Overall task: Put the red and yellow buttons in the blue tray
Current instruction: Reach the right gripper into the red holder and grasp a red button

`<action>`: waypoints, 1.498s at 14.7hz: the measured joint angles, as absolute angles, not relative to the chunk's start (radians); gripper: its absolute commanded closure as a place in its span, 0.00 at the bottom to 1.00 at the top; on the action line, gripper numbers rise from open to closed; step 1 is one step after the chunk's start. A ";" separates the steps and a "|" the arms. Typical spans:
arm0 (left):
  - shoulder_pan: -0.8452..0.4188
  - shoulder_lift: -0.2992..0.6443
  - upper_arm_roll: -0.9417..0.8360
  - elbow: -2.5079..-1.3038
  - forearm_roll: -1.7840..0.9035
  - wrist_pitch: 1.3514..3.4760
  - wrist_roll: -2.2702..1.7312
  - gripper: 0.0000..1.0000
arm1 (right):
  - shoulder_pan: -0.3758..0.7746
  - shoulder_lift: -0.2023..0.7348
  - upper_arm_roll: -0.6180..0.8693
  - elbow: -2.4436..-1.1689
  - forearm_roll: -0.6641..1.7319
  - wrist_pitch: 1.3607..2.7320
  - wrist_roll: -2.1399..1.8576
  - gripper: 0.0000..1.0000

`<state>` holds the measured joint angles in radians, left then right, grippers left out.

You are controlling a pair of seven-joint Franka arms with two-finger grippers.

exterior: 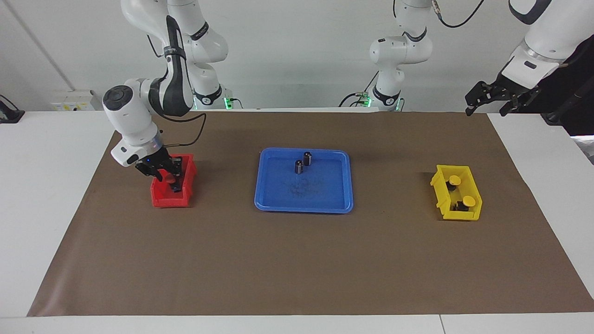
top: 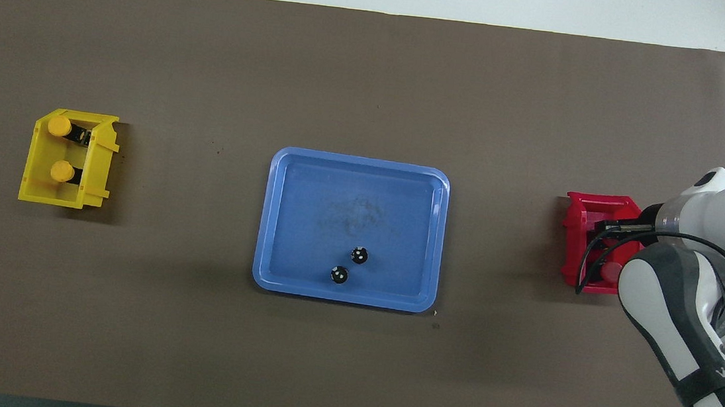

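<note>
The blue tray (exterior: pixel 320 195) (top: pixel 337 194) lies mid-table. Two yellow buttons (exterior: pixel 455 180) (exterior: pixel 469 201) sit in the yellow bin (exterior: pixel 438 185) toward the left arm's end; they also show in the overhead view (top: pixel 59 126) (top: pixel 61 170). My right gripper (exterior: pixel 168 181) (top: pixel 606 247) is down inside the red bin (exterior: pixel 160 197) (top: pixel 572 237), at a red button (exterior: pixel 168 177) (top: pixel 610 270). A second red button is hidden. My left gripper (exterior: pixel 492 109) waits open and empty, raised over the table's edge at the left arm's end.
Two dark cylinders without coloured caps (exterior: pixel 307 158) (exterior: pixel 299 166) stand upright in the tray, at its side nearer the robots; they also show in the overhead view (top: pixel 359 255) (top: pixel 339 274). A brown mat (exterior: pixel 297 260) covers the table.
</note>
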<state>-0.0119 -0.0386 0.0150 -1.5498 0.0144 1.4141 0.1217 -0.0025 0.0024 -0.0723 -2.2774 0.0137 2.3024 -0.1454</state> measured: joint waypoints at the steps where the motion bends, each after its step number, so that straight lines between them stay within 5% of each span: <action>1: -0.012 -0.040 0.015 -1.553 0.014 1.414 0.122 0.00 | -0.002 0.002 -0.072 -2.280 0.014 2.303 -0.152 0.44; 4: -0.012 -0.045 0.015 -1.564 0.014 1.414 0.122 0.00 | -0.002 0.002 -0.072 -2.282 0.014 2.303 -0.157 0.48; 10: -0.012 -0.051 0.015 -1.567 0.014 1.415 0.122 0.00 | -0.002 0.002 -0.072 -2.284 0.014 2.303 -0.164 0.76; 14: -0.011 -0.051 0.015 -1.567 0.014 1.422 0.121 0.00 | -0.002 0.002 -0.072 -2.261 0.012 2.284 -0.173 0.76; 22: -0.005 -0.039 0.020 -1.811 0.014 1.815 0.121 0.00 | 0.117 0.071 -0.068 -1.824 0.010 1.868 -0.124 0.76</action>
<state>-0.0049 -0.0386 0.0203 -1.8114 0.0144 1.8153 0.1214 0.1166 0.0710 -0.0675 -1.8240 0.0102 1.8681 -0.1236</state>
